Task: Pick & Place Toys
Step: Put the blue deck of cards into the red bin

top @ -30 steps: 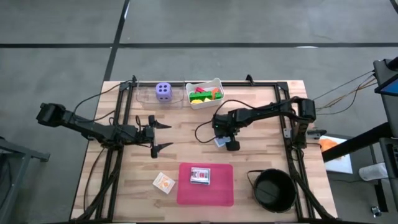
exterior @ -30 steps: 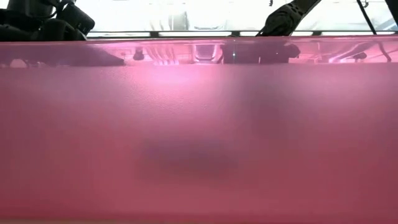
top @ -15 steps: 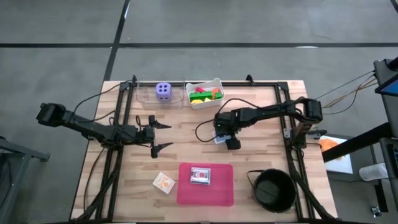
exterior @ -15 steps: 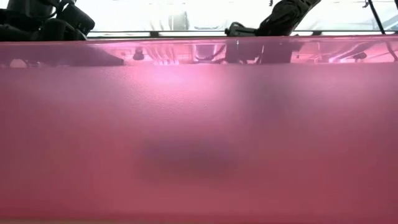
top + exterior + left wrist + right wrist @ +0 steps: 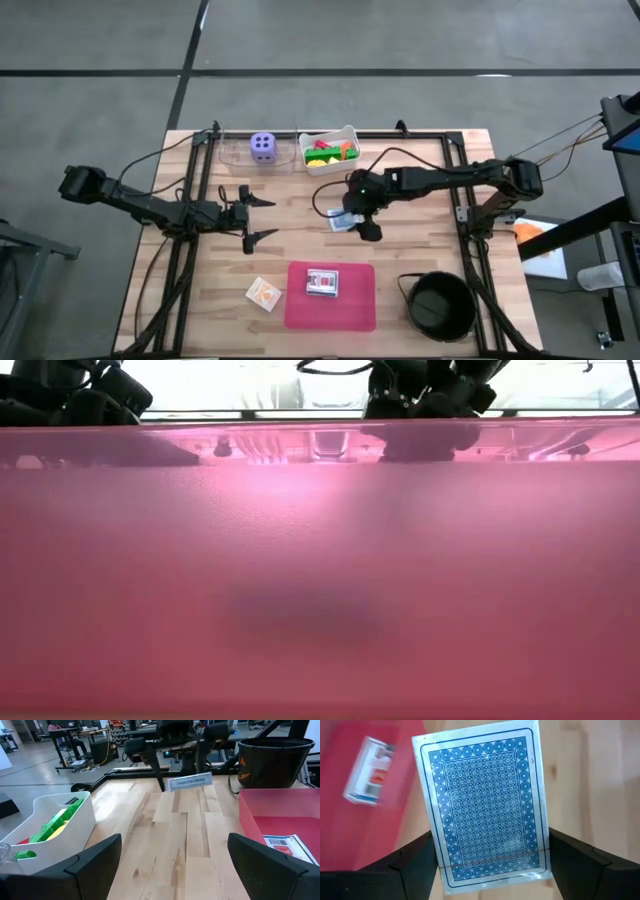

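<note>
**Blue card held over the middle of the table**

Looking down from above, we see the right gripper [image 5: 352, 218] out over the centre of the wooden table [image 5: 420, 250], its fingers closed on the edges of the blue card [image 5: 342, 221]. In the right wrist view the blue card [image 5: 485, 802] fills the frame, its patterned back facing the camera and its side edges pinched between the two dark fingers [image 5: 412, 865]. Under it we make out bare wood and, off to one side, the pink mat [image 5: 350, 820] with the white card [image 5: 370, 770] lying on it. The left wrist view shows that blue card [image 5: 189, 781] edge-on, lifted clear of the wood.

From above, the white card [image 5: 322, 283] sits near the middle of the pink mat [image 5: 355, 305], and the orange card [image 5: 264, 293] lies on the wood just beside the mat's left edge. The purple die [image 5: 263, 147] rests at the far edge of the table, and next to it the white tub [image 5: 345, 133] holds the red, green, orange and yellow blocks [image 5: 328, 151]. A black bucket [image 5: 438, 305] stands at the near right corner.

The left gripper [image 5: 262, 216] waits over the left half of the table, its fingers spread wide and holding nothing. The low view is almost wholly filled by the pink mat [image 5: 320, 580], with only dark parts of the arms above its edge.
</note>
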### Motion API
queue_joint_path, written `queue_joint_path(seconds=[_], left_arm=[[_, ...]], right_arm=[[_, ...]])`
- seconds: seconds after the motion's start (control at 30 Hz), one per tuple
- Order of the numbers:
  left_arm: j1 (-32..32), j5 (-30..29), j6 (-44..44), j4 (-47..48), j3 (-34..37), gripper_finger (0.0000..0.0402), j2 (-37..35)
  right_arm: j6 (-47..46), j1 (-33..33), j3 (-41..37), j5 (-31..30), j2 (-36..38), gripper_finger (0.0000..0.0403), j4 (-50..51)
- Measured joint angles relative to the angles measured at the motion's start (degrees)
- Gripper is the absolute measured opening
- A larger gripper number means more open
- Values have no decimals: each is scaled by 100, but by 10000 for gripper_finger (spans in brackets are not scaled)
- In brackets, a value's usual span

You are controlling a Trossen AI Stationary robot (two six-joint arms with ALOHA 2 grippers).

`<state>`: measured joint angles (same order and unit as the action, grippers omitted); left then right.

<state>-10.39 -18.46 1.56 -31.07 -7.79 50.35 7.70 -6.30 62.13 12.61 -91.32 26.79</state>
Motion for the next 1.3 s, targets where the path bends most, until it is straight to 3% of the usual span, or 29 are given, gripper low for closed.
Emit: queue_joint_path(seconds=[0.33,0.7,1.0,1.3], left_arm=[[0,0,-6,1,0,362,0],[0,-2,-27,-22,0,362,0],[0,-2,-67,-22,0,362,0],[0,-20,-140,-22,0,362,0]], right_arm=[[-495,720,62,152,-80,313,-310],[-865,1895,650,-607,-218,313,-142],[-1024,2482,1375,-705,-1214,313,580],[-857,2607,2184,-725,-2285,312,1588]])
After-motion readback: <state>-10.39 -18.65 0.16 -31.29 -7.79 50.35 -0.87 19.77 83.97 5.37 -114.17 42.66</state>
